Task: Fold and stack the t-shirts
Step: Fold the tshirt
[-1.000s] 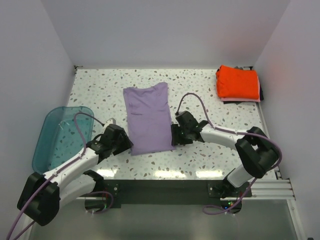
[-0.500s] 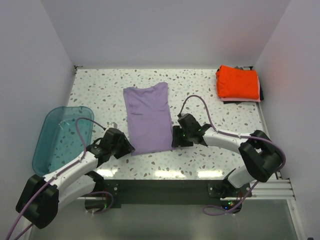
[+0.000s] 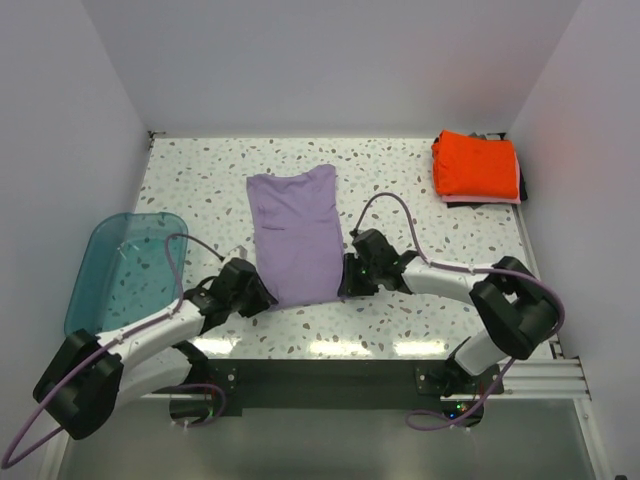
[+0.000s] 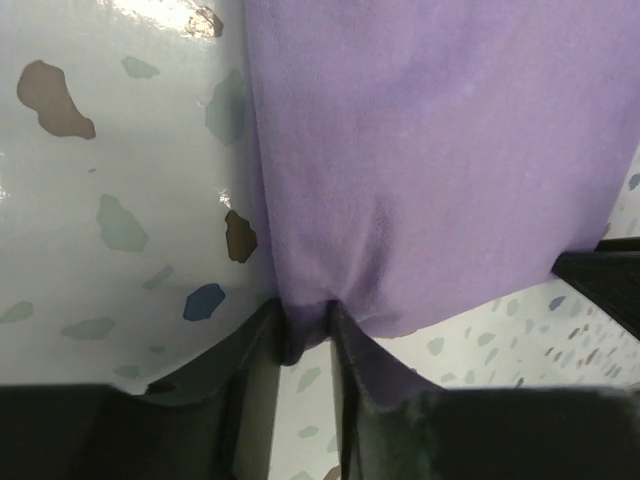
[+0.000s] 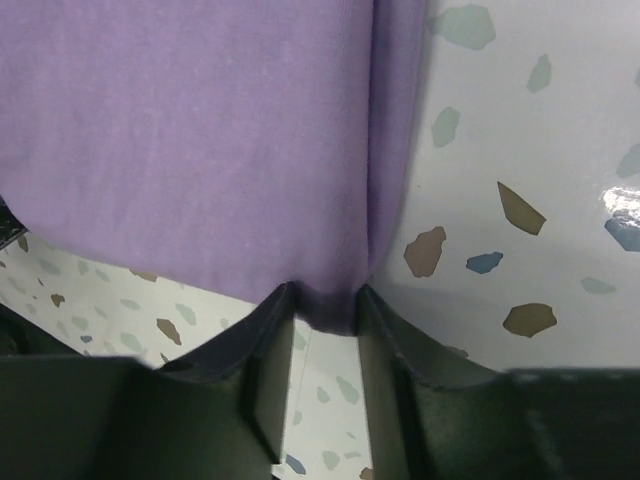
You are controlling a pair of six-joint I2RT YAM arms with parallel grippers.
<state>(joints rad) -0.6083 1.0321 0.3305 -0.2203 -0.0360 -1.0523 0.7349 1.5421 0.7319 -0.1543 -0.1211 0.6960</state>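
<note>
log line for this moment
left gripper: shut on purple t-shirt near corner | right gripper: shut on its other near corner | orange t-shirt: folded, far right

Teal tub (image 3: 110,270) sits at the speckled table's (image 3: 420,180) left edge.

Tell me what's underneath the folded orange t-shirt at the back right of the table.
A thin pink edge and a dark edge of cloth peek out below the orange t-shirt; the rest is covered.

A partly folded t-shirt (image 3: 295,235) is laid on the middle of the table (image 3: 400,180), its near corners pinched by the left gripper (image 3: 258,297) and right gripper (image 3: 345,281). A pile of folded t-shirts (image 3: 475,168) is set far right, a tub (image 3: 98,245) near left.
</note>
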